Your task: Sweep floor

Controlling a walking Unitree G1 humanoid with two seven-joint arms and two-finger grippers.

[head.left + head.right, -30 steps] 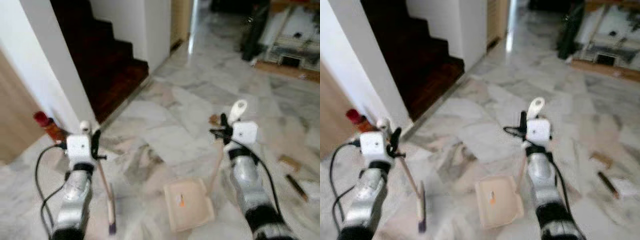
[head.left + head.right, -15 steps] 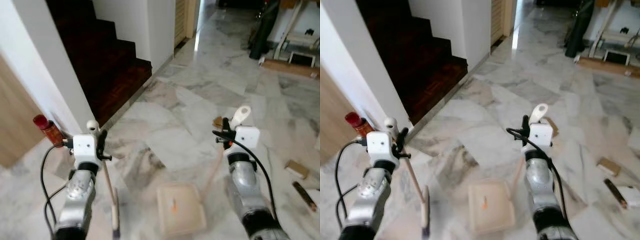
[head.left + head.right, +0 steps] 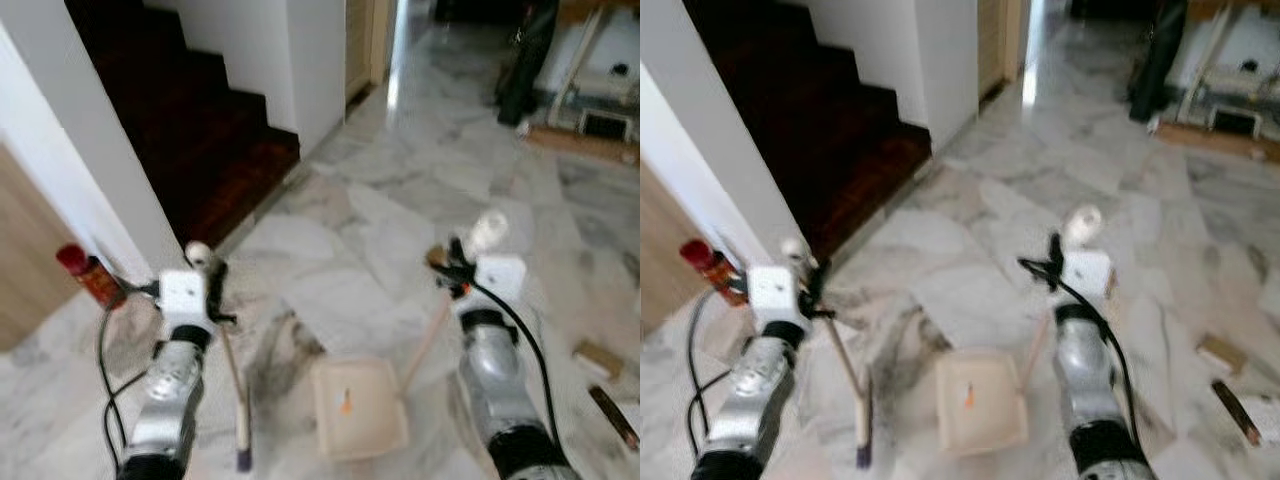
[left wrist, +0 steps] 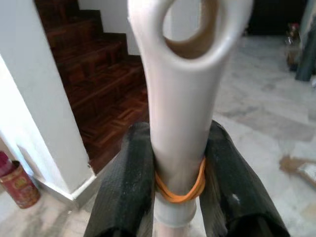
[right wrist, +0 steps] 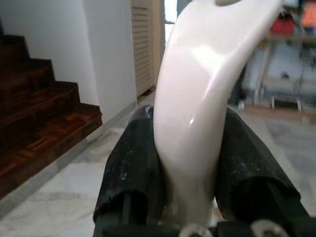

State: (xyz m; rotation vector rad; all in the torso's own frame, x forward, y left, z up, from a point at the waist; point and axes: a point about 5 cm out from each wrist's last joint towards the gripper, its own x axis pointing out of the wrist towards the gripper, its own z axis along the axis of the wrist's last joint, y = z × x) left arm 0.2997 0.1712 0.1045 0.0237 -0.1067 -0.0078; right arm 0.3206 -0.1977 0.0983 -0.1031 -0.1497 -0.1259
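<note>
My left gripper (image 4: 180, 173) is shut on the cream handle of a small broom (image 3: 237, 390), whose head hangs down near the marble floor (image 3: 340, 230). The handle's looped top (image 4: 190, 29) sticks up between the black fingers (image 4: 126, 182), with an orange band around it. My right gripper (image 5: 190, 163) is shut on the cream handle (image 5: 197, 89) of a dustpan (image 3: 358, 405). The pan rests flat on the floor between my two arms, an orange speck on it.
A dark wooden staircase (image 3: 190, 130) rises at the upper left beside a white wall (image 3: 70, 170). A red can (image 3: 85, 275) stands by the wall base. Brown scraps (image 3: 598, 358) and a dark stick (image 3: 615, 415) lie at the right. Furniture (image 3: 590, 90) stands at the far back right.
The whole view has shifted a little as the camera moved. Both arms still hold the broom and dustpan in much the same pose.
</note>
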